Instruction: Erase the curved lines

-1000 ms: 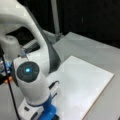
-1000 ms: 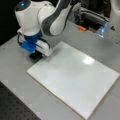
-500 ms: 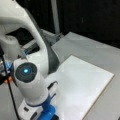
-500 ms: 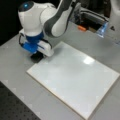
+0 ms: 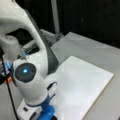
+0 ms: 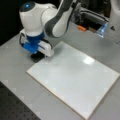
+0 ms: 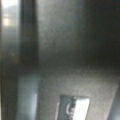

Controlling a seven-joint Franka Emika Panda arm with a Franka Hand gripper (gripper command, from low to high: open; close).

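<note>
The white board (image 6: pixel 75 80) lies flat on the grey table, and no curve lines show on its surface in either front view. My gripper (image 6: pixel 37 53), with its blue finger mounts, hangs low at the board's far left corner. Right under it sits a small black eraser block (image 6: pixel 37 57) at the board's edge. In a front view the arm's white body covers the gripper (image 5: pixel 46 113) almost fully, next to the board (image 5: pixel 82 85). The wrist view is filled by a dark blurred surface with a pale label (image 7: pixel 74 107) near the bottom.
A metal frame with an orange piece (image 6: pixel 81 28) and a blue-lit part (image 6: pixel 102 28) stands behind the board. A black perforated plate (image 6: pixel 15 107) lies at the table's near left. A black cable (image 5: pixel 7 85) hangs beside the arm, and a pole (image 5: pixel 55 17) rises behind.
The arm's head shifted slightly toward a front view's left, then held still over the board's corner.
</note>
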